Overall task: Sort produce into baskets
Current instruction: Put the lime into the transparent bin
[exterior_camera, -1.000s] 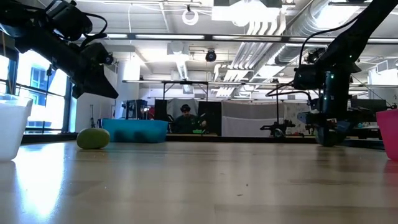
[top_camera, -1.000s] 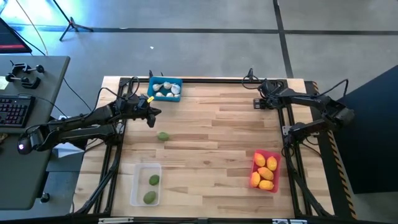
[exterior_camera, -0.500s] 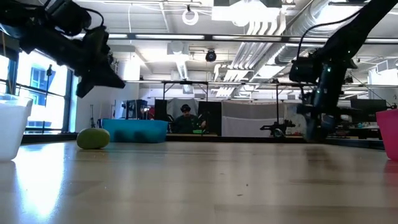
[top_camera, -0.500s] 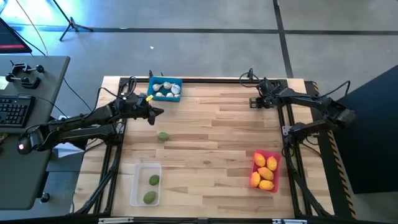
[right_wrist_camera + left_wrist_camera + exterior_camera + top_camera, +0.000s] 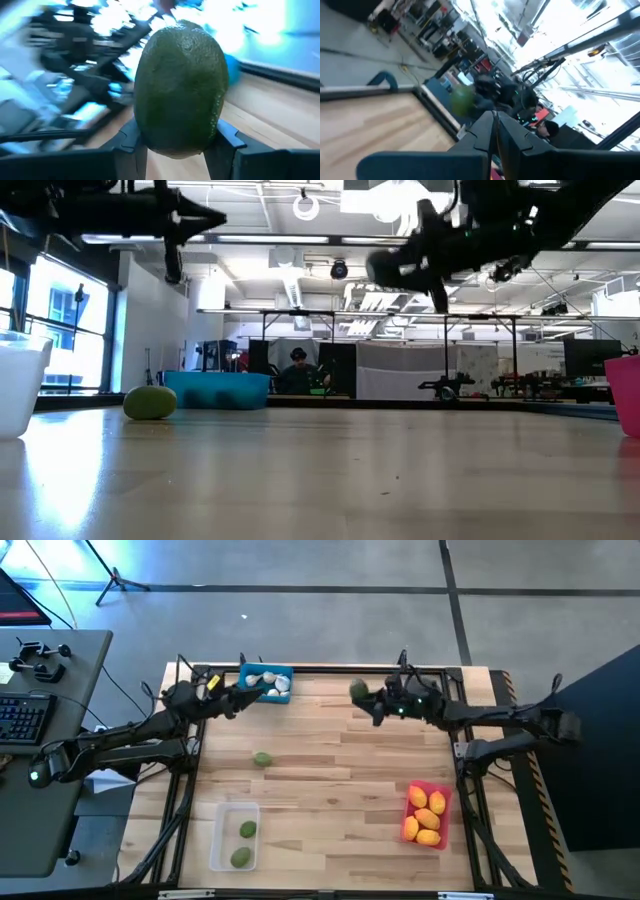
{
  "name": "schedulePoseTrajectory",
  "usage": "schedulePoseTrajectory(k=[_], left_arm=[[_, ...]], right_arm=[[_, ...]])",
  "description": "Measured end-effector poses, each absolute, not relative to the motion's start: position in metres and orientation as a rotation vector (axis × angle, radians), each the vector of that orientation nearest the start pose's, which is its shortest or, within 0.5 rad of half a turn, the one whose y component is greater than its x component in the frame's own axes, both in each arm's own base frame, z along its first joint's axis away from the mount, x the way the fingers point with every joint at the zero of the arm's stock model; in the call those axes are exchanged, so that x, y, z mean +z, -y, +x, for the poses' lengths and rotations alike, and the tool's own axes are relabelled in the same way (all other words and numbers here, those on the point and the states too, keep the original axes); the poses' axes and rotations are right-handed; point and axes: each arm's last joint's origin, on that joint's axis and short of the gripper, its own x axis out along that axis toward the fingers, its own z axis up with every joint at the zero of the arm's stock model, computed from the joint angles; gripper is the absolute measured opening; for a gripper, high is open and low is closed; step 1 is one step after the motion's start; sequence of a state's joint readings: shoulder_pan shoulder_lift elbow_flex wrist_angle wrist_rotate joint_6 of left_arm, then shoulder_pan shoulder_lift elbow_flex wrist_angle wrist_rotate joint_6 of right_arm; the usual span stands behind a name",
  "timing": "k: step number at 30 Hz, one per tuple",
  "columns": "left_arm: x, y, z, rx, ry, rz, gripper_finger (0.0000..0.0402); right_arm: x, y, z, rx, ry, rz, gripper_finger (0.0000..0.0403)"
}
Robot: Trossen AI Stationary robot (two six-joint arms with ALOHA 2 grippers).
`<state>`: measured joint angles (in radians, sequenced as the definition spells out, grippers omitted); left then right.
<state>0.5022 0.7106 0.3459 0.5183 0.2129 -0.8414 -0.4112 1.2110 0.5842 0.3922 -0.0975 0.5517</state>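
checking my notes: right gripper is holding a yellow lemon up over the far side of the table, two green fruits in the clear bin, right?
Not quite. The right gripper holds a green fruit, not a yellow lemon; the right wrist view shows it clearly. The rest stands: it is raised over the table's far side, and the clear bin holds two green fruits.

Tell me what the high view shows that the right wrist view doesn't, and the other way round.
Only the high view shows the whitish bulbs in the blue basket, the red basket of yellow fruits, the clear basket with two green fruits, a loose green fruit, and the left gripper near the blue basket. Only the right wrist view shows the fingers pressing the fruit's sides. Both show the right gripper holding a held green fruit.
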Motion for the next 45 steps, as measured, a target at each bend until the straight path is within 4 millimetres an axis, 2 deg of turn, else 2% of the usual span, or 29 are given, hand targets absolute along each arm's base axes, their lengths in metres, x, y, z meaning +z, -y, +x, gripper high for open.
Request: schedulePoseTrajectory(k=[4,9,16,23,27,34,45], left_arm=[[0.280,-0.075,0.155,0.195,0.277,-0.702,0.0031],[0.313,-0.075,0.180,0.139,0.262,-0.595,0.0091],[0.347,-0.076,0.230,0.092,0.121,-0.473,0.0184],[0.368,-0.086,0.274,0.050,0.080,-0.439,0.0245],[0.373,-0.091,0.294,-0.007,0.062,-0.445,0.0255],[0.367,-0.090,0.325,-0.102,0.010,-0.459,0.0255],[0.361,-0.077,0.352,-0.194,-0.022,-0.459,0.0255]], right_arm=[[0.255,0.070,0.251,-0.243,-0.033,0.529,0.0122],[0.286,0.047,0.265,-0.214,0.039,0.419,0.0122],[0.317,0.037,0.272,-0.196,0.062,0.325,0.0122],[0.333,0.031,0.275,-0.174,0.040,0.269,0.0122],[0.335,0.026,0.275,-0.150,0.047,0.261,0.0122],[0.335,0.021,0.276,-0.127,0.040,0.261,0.0122],[0.335,0.021,0.276,-0.119,0.041,0.260,0.0122]])
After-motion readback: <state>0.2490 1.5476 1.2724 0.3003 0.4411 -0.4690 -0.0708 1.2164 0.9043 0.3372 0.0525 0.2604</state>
